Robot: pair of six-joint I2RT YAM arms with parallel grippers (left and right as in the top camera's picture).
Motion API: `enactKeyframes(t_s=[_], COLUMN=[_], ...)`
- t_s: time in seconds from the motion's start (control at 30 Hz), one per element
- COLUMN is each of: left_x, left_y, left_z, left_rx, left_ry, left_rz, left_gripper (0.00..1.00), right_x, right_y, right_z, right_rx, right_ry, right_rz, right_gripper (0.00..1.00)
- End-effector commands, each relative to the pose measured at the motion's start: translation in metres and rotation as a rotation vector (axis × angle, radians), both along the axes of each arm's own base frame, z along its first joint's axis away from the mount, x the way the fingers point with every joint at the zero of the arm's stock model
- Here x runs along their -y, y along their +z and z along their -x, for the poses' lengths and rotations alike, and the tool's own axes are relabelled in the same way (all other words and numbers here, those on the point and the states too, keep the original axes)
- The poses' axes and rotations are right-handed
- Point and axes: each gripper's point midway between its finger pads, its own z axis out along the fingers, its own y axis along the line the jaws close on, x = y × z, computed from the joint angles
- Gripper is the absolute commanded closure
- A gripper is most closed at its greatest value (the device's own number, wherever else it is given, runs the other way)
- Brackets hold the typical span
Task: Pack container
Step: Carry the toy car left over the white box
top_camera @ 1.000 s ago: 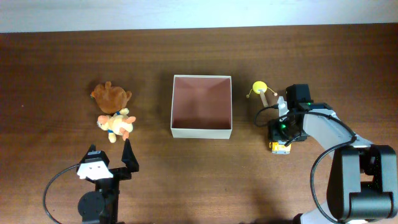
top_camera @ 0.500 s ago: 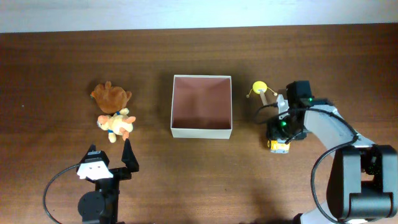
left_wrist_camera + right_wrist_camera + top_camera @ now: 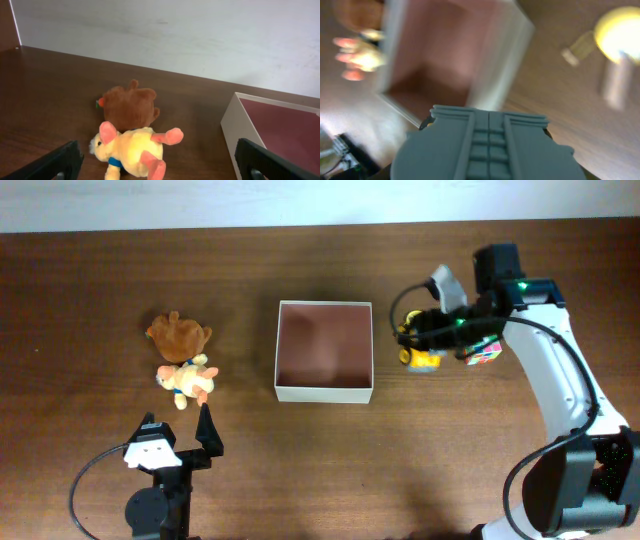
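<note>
Container [image 3: 324,392] opens upward; right claw [image 3: 489,125] grips toy [image 3: 425,361].

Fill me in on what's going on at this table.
The right gripper hangs just right of the container, seemingly shut on a small yellow toy. The container holds nothing yet. The left gripper sits open near a brown plush and a yellow plush, both lying left of the container.
</note>
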Motion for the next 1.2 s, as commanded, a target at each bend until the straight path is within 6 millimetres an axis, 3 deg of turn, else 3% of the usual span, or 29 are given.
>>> enactKeyframes(t_s=[0.0,0.13,0.3,0.43,0.7,0.9,1.0,1.17], left_x=[0.001,0.001,0.001,0.000,0.000,0.000,0.001,0.001], left_y=[-0.001,-0.001,-0.001,-0.001,-0.001,-0.001,-0.001,-0.001], left_z=[0.000,0.000,0.000,0.000,0.000,0.000,0.000,0.000], left_rx=[0.000,0.001,0.001,0.001,0.001,0.001,0.000,0.000], left_ry=[-0.005,-0.005,-0.005,-0.005,-0.005,-0.005,-0.005,-0.005], left_rz=[-0.020,-0.020,-0.020,-0.020,-0.020,-0.020,-0.020,-0.020], left_gripper=[0.01,0.01,0.01,0.01,0.01,0.01,0.01,0.01], right_x=[-0.062,-0.102,-0.139,-0.157,-0.190,-0.197,-0.199,-0.203], right_y=[0.041,0.046,0.035,0.015,-0.048,-0.093,-0.103,-0.099], right_z=[-0.001,-0.011,-0.028,-0.040,-0.059,-0.071,-0.076,-0.081], right_rx=[0.110,0.183,0.248,0.273,0.243,0.204,0.213,0.237], right_ry=[0.160,0.178,0.104,0.022,-0.082,-0.148,-0.151,-0.154], right_rz=[-0.169,-0.152,-0.050,0.042,0.110,0.133,0.133,0.114], right_gripper=[0.38,0.38,0.38,0.38,0.38,0.37,0.37,0.37])
